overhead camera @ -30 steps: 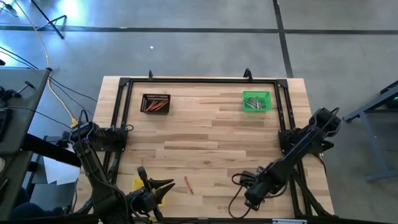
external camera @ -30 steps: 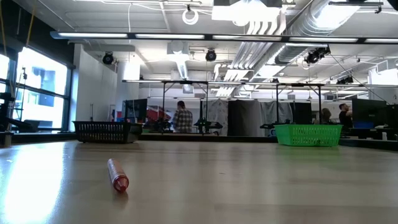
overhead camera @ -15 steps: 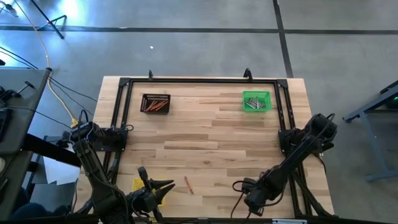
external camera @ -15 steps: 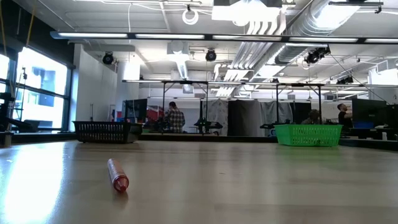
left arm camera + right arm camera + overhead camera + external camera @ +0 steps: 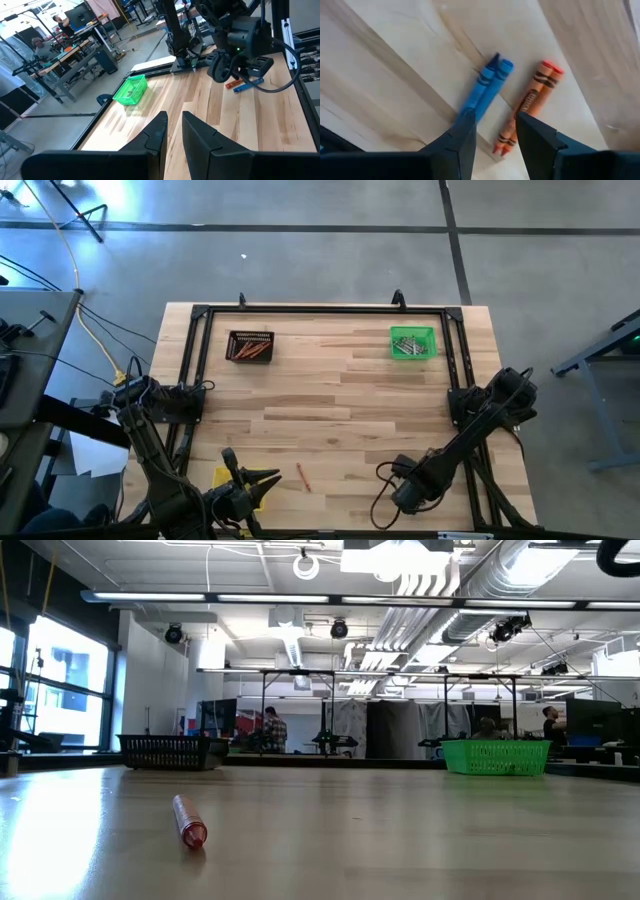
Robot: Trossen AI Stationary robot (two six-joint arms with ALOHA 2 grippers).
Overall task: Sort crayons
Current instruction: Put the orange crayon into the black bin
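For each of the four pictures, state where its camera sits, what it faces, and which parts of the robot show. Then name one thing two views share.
High view: overhead, straight down on the wooden table; both arms, black tray, green tray.
Low view: at table-top height, level across it; lone orange-red crayon, no gripper.
Left wrist view: over the left gripper, narrowly parted, facing the right arm.
Right wrist view: above the open right gripper, over blue crayons and orange crayons.
Shared: green tray in high, low and left wrist views.
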